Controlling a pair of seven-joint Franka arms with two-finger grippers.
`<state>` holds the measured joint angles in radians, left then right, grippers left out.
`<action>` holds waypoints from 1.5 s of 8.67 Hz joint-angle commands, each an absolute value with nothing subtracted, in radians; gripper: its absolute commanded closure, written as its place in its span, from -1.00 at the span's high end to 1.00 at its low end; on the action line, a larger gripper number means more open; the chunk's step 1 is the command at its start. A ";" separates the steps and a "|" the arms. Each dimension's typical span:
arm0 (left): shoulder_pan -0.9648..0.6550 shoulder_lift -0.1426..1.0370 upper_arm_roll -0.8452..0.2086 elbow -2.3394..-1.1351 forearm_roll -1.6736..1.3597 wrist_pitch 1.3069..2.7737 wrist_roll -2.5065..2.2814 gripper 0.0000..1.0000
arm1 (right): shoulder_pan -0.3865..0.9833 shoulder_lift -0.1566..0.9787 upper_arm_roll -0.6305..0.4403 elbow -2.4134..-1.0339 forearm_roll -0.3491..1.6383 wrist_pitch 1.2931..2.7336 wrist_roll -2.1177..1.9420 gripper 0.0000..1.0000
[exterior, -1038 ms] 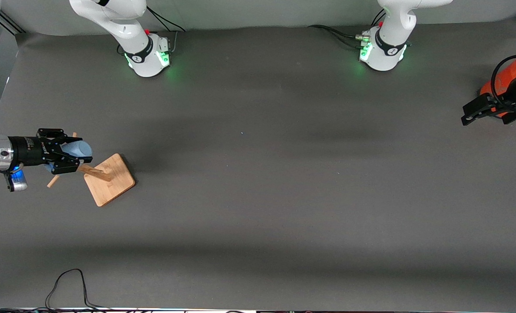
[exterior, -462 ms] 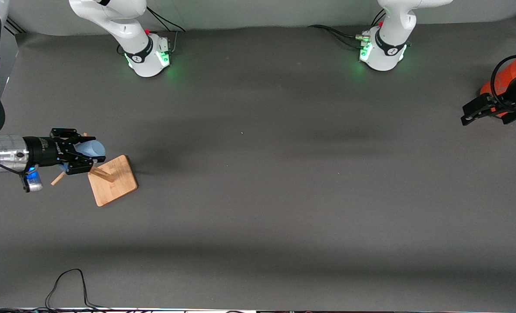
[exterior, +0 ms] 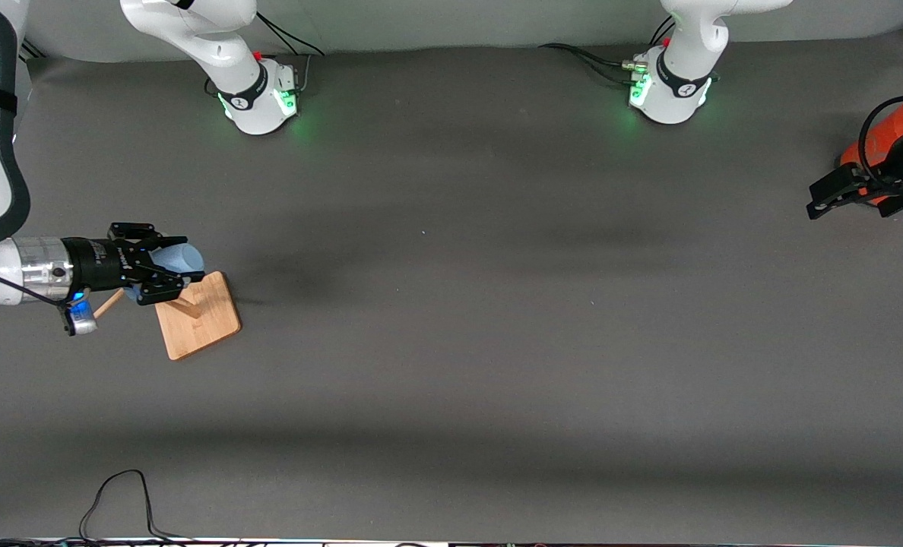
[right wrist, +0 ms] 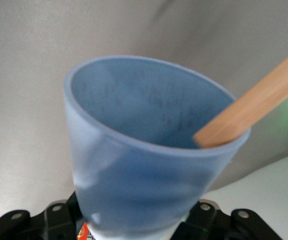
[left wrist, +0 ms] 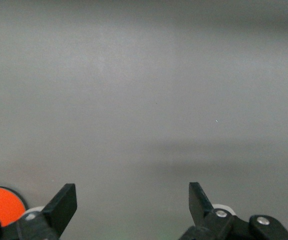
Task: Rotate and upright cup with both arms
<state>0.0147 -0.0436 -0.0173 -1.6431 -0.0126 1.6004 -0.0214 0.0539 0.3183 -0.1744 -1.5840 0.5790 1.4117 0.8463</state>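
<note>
My right gripper (exterior: 164,268) is shut on the light-blue cup (exterior: 183,259) and holds it on its side above the table, over the edge of the wooden peg rack (exterior: 198,315). The cup's mouth points back toward the right wrist camera, its base toward the left arm's end of the table. In the right wrist view the cup (right wrist: 144,165) fills most of the frame and hides part of the jaws; a wooden peg (right wrist: 253,106) ends at its rim. My left gripper (exterior: 820,199) waits open and empty at the left arm's end of the table, its fingers (left wrist: 64,202) spread wide.
The rack has a square wooden base, and a peg (exterior: 107,303) sticks out under the right gripper. An orange object (exterior: 869,148) stands beside the left gripper and shows in the left wrist view (left wrist: 1,204). A black cable (exterior: 117,494) lies at the table's near edge.
My right gripper has moved with the cup toward the left arm's end of the table. The rack's pegs have shifted the same way. The left arm has not moved.
</note>
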 commanded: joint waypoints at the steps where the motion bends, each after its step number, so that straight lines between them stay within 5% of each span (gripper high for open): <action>1: 0.020 -0.054 -0.021 -1.652 -0.017 1.603 -0.029 1.00 | 0.070 0.308 -0.179 -1.575 0.609 1.413 0.899 0.52; 9: 0.020 -0.052 -0.021 -1.652 -0.017 1.606 -0.028 1.00 | 0.155 0.313 -0.179 -1.526 0.600 1.433 0.925 0.52; 10: 0.020 -0.052 -0.021 -1.652 -0.017 1.606 -0.028 1.00 | 0.156 0.313 -0.179 -1.526 0.598 1.434 0.925 0.57; 12: 0.018 -0.052 -0.021 -1.652 -0.017 1.606 -0.029 1.00 | 0.158 0.322 -0.179 -1.528 0.580 1.445 0.908 1.00; 13: 0.020 -0.052 -0.021 -1.652 -0.017 1.606 -0.029 1.00 | 0.173 0.339 -0.178 -1.532 0.560 1.469 0.869 1.00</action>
<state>0.0147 -0.0433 -0.0174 -1.6431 -0.0126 1.6004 -0.0214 0.1517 0.3193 -0.1739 -1.5422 0.5813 1.4461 0.8924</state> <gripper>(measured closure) 0.000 0.000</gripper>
